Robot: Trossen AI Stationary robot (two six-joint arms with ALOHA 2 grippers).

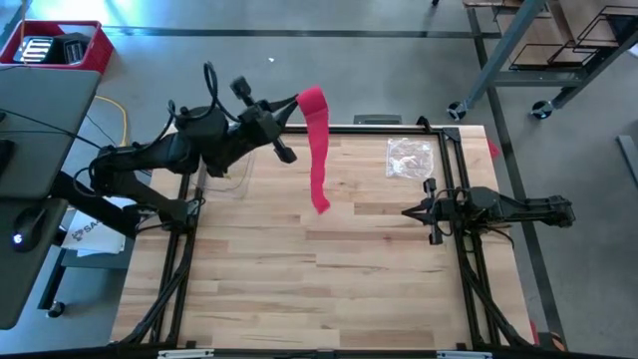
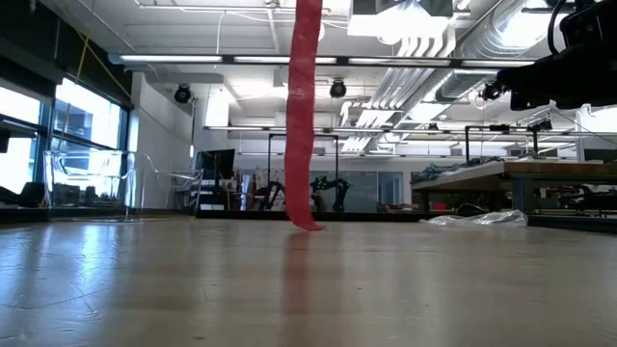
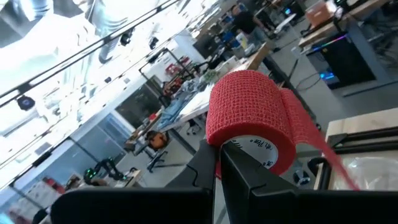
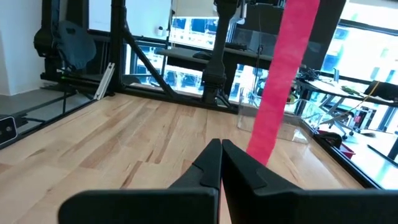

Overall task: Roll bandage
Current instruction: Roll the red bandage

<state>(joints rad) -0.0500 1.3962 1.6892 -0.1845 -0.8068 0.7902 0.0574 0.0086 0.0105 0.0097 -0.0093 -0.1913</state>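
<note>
Bandage (image 1: 318, 150): roll held high above the table (image 1: 299, 299), tail hanging down to touch the wood.
Left gripper (image 3: 219, 149): fingers clamped on the roll.
Right gripper (image 4: 221, 149): fingers together, empty, near the tail.
Technique: probably keep the strip taut and straight while winding.

A pale butcher-block worktop (image 1: 299, 279) sits inside a black metal frame (image 1: 177, 269) on a grey concrete floor (image 1: 299, 70). Beyond the worktop's far left corner stands a red crate (image 1: 85, 55), and a grey desk (image 1: 35, 150) runs along its left side. Past the far right corner are wheeled table legs (image 1: 498, 60). Seen level, the room is an open workshop: tall windows (image 2: 58, 145) at left, exposed silver ducts (image 2: 482, 48) and strip lights (image 2: 241, 60) overhead, a workbench (image 2: 521, 173) at right.
</note>
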